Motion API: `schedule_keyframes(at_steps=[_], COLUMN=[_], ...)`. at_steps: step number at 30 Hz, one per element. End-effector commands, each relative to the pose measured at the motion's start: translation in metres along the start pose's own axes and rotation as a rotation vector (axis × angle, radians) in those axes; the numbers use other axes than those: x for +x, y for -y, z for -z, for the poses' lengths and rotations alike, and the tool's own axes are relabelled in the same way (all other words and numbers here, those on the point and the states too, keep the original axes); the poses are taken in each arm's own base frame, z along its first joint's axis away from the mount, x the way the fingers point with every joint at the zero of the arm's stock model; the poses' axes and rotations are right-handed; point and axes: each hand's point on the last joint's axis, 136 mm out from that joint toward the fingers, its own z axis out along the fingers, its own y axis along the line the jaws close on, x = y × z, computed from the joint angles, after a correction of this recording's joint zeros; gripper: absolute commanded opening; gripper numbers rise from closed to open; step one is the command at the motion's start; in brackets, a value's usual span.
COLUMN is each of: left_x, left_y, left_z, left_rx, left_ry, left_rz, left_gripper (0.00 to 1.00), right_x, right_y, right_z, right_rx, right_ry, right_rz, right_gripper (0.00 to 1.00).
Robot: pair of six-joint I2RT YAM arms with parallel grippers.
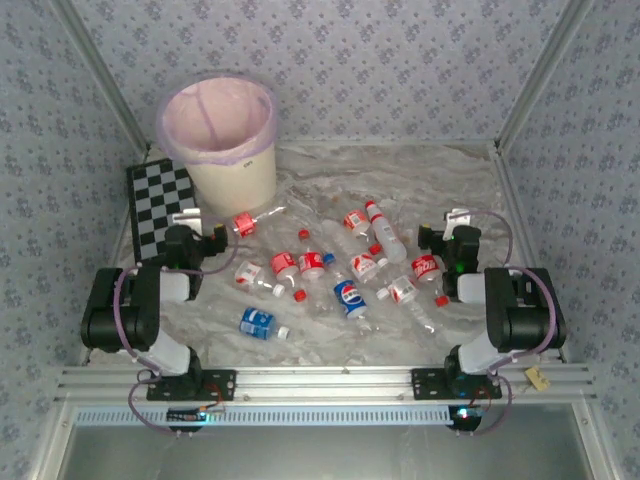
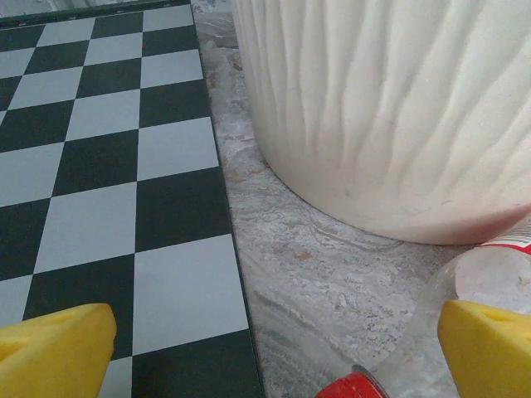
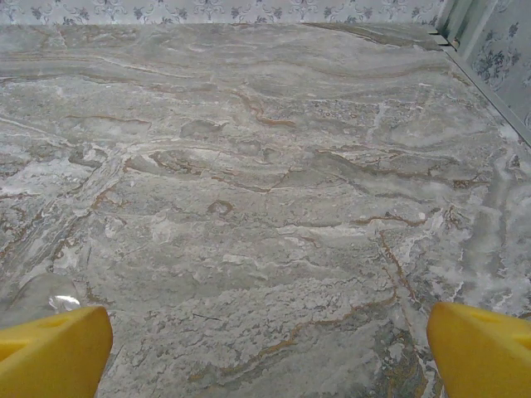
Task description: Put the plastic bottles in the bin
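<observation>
Marbled grey-and-white stone pattern covers the counter [image 1: 400, 170], seen from above inside a booth with pale blue floral walls [image 1: 400, 60]. At the far left stands the bin [image 1: 240, 180], an upright round cream-white bucket with a pale pink bag folded over its rim. Just in front of it and to the left, a black-and-white checkerboard [image 1: 155, 205] lies flat on the counter.

The plastic bottles [image 1: 313, 263] lie scattered on their sides across the middle of the counter, between the two arms, all outside the bin. They are small, clear and partly crushed. Most carry red labels. One blue-labelled bottle [image 1: 350, 298] lies in the middle of the group, and a second blue-labelled one [image 1: 257, 322] lies apart, nearer the left arm. A red-labelled bottle [image 1: 243, 224] lies closest to the bin, just beside the left wrist.

In the left wrist view, the yellow left fingers [image 2: 54, 352] are spread wide apart with nothing between them. They sit low over the checkerboard's right edge, facing the bin's ribbed wall. A clear bottle with a red cap lies next to the right-hand tip; whether they touch cannot be told.

In the right wrist view, the yellow right fingers [image 3: 485, 352] are also spread wide and hold nothing, low over marbled counter on the right side.
</observation>
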Motion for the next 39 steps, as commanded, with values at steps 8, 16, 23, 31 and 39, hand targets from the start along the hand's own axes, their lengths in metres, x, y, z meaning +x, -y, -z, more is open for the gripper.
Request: schedule_keyframes(at_steps=[8,16,23,31,39], left_x=[-0.009,-0.008,-0.008,-0.021,-0.096], left_y=[0.001,0.001,0.000,-0.004,0.008], left_z=[-0.001,-0.002,-0.002,0.000,0.061], left_rx=[0.016,0.017,0.019,-0.007,-0.029], left_ry=[0.018,0.013,0.013,0.005,-0.121], left_rz=[-0.004,-0.004,0.000,0.010,0.102], left_gripper=[1.00,1.00,1.00,1.00,1.00], right_x=[-0.003,-0.003,-0.003,-0.018,-0.061], right_y=[0.001,0.001,0.001,0.008,0.017], right_z=[-0.001,-0.002,-0.002,0.001,0.076], right_rx=[0.000,-0.010,-0.011,-0.001,0.092], right_ry=[0.001,-0.005,-0.008,-0.034,-0.329], right_rz=[0.005,-0.004,-0.006,-0.030,-0.094], right_gripper=[1.00,1.00,1.00,1.00,1.00])
